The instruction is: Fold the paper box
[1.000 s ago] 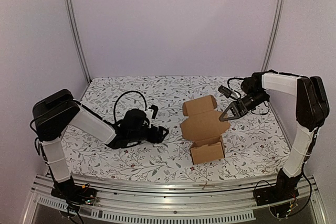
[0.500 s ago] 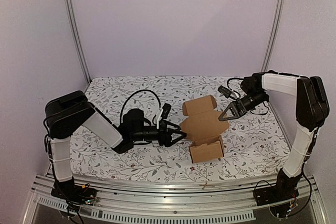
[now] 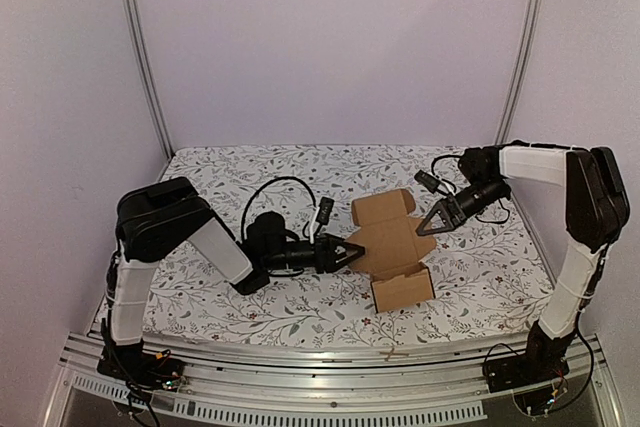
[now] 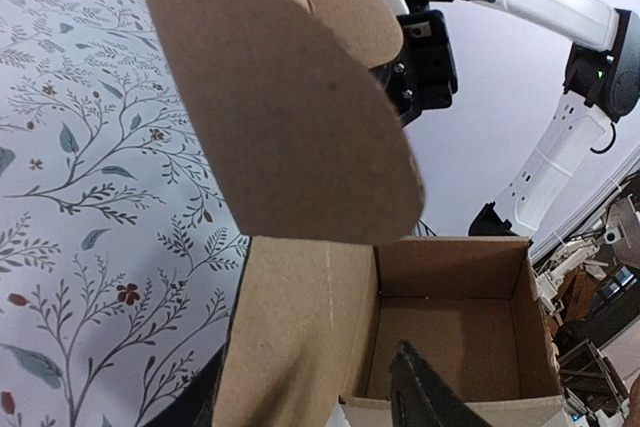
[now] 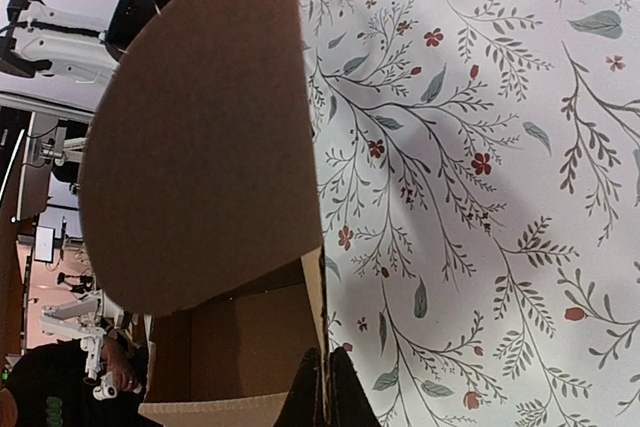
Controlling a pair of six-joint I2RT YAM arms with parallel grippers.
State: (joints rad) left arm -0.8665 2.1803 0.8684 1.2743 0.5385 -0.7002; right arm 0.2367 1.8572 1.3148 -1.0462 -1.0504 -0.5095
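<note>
**Left gripper** [image 3: 347, 252]: the jaws stand apart and are not clamped. In the left wrist view, one finger [image 4: 420, 399] sits on the inner side of the paper box [image 4: 300, 332]. The other shows only as a dark edge on the outer side, so a side wall of the carton lies between them. Whether either pad touches that wall cannot be told.

**Right gripper** [image 3: 424, 228]: the jaws are closed tight. In the right wrist view, the fingertips [image 5: 312, 397] pinch the thin upright edge of a carton wall, and that edge runs straight into the seam between them.

**Carton:** it lies directly between the two gripper tips, met by one from each side. It is part-folded.
- The open-topped cube section sits on the near side of the tips, toward the arm bases.
- A rounded flap [image 4: 290, 117] rises just above the left fingers.
- Flatter panels extend beyond the tips, toward the back wall.

**Support:** the carton rests on a floral cloth [image 3: 240, 187], which spreads outward under both arms.
</note>
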